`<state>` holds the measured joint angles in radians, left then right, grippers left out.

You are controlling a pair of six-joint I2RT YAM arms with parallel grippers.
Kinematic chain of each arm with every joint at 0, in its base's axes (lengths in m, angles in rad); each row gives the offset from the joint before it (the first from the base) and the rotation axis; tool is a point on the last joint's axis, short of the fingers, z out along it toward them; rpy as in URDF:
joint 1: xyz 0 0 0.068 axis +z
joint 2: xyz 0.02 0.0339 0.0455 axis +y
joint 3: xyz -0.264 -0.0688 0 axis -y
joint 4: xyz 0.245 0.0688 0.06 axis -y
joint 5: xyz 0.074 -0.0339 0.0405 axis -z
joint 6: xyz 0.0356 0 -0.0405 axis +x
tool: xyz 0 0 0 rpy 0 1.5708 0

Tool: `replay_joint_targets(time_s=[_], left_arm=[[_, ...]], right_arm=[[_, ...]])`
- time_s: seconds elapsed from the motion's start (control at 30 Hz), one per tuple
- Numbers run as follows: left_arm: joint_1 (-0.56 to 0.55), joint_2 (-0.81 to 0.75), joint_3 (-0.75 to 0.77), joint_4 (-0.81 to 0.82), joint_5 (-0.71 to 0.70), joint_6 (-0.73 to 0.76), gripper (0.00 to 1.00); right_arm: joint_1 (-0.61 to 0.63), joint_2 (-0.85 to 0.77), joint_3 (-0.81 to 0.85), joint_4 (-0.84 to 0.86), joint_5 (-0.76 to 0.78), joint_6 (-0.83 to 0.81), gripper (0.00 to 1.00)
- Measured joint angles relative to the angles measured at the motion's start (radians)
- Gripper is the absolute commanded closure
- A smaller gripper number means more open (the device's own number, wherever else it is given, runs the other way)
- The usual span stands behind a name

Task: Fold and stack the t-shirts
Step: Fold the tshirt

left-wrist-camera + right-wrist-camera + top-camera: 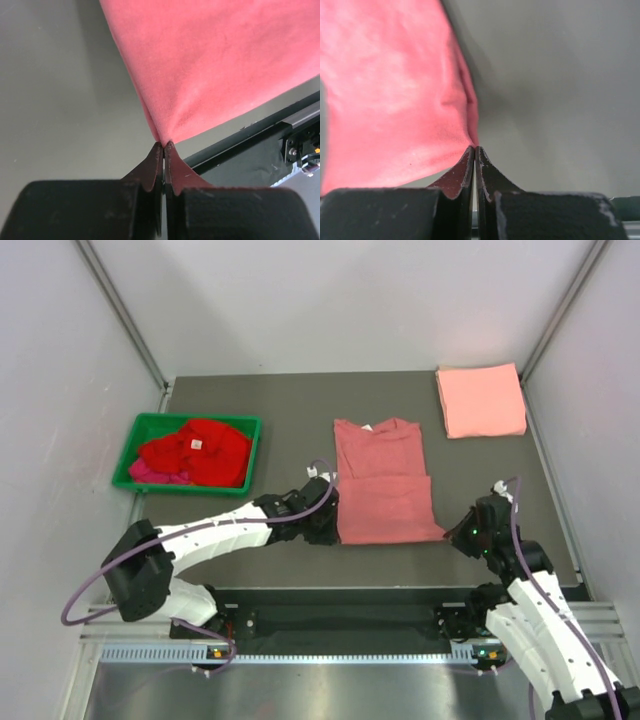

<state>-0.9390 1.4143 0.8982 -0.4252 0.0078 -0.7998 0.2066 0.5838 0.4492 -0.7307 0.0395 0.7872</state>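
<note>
- on the table (pixel 290 400), centred, the rose-red t-shirt (pixel 385 480) lies partly folded, collar toward the far side.
- left gripper (pixel 164 145) pinches its near-left corner.
- right gripper (pixel 474 148) pinches its near-right corner.

So, the background stuff: there's a dark grey tabletop (pixel 290 410), matte and pretty scuff-free. A green plastic bin (pixel 128 452) sits on it over at about 9 o'clock, close to the left edge, rectangular with low walls and a lipped rim. Pale walls box the whole thing in: left wall (pixel 60 360), back wall (pixel 340 300), right wall (pixel 600 420). Two metal struts (pixel 120 310) run along the corners at 11 and 1 o'clock. At 6 o'clock a black strip (pixel 340 595) borders the tabletop, then a slotted aluminium rail (pixel 340 652), then a brushed metal sheet (pixel 330 695).
</note>
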Motion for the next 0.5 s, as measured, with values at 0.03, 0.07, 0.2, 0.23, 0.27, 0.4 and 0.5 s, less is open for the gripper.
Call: replay_joint_targets(time_s=[0.03,0.07,0.2,0.23,0.27,0.4,0.5], left_arm=[[-0.003,-0.006,0.002,-0.009,-0.006,-0.002,1.00],[-0.004,-0.010,0.008,-0.023,-0.014,-0.001,1.00],[0.002,-0.003,0.101,-0.098,-0.053,0.022,1.00],[0.007,0.004,0.135,-0.116,-0.059,0.031,1.00],[0.016,0.017,0.182,-0.136,-0.065,0.045,1.00],[0.092,0.088,0.352,-0.171,-0.074,0.106,1.00],[0.166,0.177,0.467,-0.190,-0.068,0.154,1.00]], right_arm=[[0.000,-0.011,0.018,-0.012,0.000,-0.002,1.00],[0.000,-0.018,0.038,-0.024,0.000,-0.004,1.00],[0.000,0.010,0.134,-0.040,0.002,-0.033,1.00],[0.000,0.032,0.164,-0.039,0.003,-0.048,1.00],[0.000,0.060,0.194,-0.032,0.004,-0.065,1.00],[-0.002,0.221,0.311,0.035,0.004,-0.132,1.00],[-0.004,0.374,0.412,0.076,0.000,-0.178,1.00]])
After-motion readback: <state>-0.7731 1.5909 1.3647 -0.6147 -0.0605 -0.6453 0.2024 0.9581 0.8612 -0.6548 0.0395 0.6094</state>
